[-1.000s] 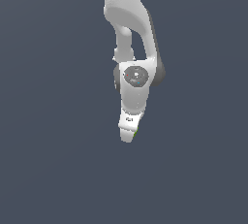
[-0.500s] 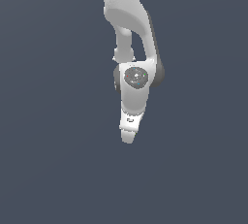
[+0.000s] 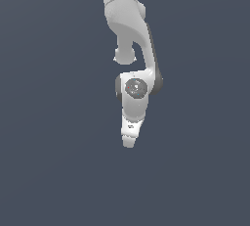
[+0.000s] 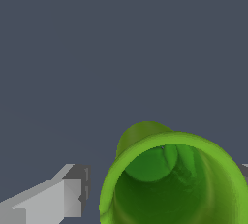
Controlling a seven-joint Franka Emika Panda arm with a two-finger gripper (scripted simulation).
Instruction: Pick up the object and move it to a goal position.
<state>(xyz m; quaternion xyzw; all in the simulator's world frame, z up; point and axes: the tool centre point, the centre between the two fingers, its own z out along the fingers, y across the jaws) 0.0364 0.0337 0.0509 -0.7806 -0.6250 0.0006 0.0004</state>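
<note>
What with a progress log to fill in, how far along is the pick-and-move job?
Done: the gripper straddles the green cup, one finger on each side.
In hand: the grasp. A gap shows between that finger and the cup wall, so it does not look clamped yet.
Left: closing, lifting and carrying. No goal marker shows in either view.
</note>
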